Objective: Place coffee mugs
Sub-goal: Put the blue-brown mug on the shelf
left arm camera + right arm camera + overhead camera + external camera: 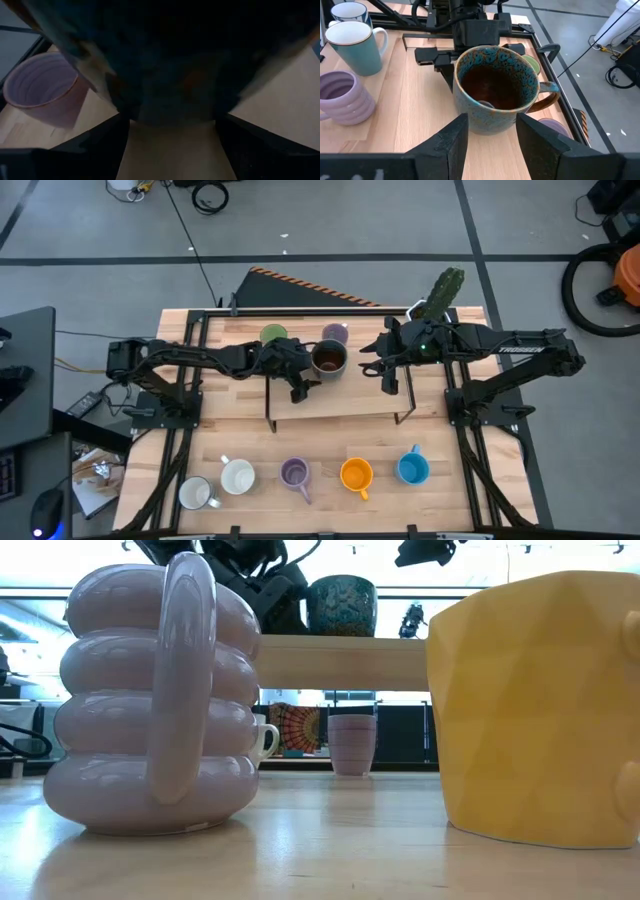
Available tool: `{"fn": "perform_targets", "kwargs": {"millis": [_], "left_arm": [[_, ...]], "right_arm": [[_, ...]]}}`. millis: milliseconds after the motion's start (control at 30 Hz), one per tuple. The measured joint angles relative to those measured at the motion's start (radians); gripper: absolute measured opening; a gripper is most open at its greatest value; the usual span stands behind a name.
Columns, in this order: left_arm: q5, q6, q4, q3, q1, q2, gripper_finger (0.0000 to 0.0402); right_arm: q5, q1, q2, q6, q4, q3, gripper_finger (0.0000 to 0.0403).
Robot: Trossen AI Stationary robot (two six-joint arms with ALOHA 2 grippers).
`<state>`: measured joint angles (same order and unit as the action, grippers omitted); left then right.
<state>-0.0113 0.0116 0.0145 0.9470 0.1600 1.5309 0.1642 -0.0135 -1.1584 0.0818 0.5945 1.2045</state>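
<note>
The dark brown mug (328, 360), blue-speckled outside, stands upright on its base on the raised wooden shelf (345, 402); it also shows in the low view (342, 605). My left gripper (305, 368) is open at the mug's left side, its fingers (90, 145) wide apart on either side of the mug's lower body (172, 100). My right gripper (368, 360) is open and slants down on the mug's right side, its fingertips (460, 125) above the mug's rim. The handle (547, 97) points toward the table's far side. My left gripper comes slanting down at the mug's lower body (150, 112) from the table's left. The mug fills its wrist view and hides the fingertips, so I cannot tell whether they touch it. The mug stands on the shelf.
A green mug (273, 335) and a lilac mug (335, 333) stand behind the shelf. Near the front edge stand two white mugs (237, 477), a ribbed lilac mug (294, 473), an orange mug (356, 475) and a blue mug (411, 469). A cactus (445, 288) stands at the far right.
</note>
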Motion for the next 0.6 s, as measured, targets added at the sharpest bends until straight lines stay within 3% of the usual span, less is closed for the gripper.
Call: {"fn": "perform_targets", "kwargs": {"millis": [600], "left_arm": [[-0.017,-0.026,0.089,0.0,-0.007,0.022,0.0304]], "right_arm": [[0.0,0.0,0.002,0.002,0.007,0.0,0.0172]]}}
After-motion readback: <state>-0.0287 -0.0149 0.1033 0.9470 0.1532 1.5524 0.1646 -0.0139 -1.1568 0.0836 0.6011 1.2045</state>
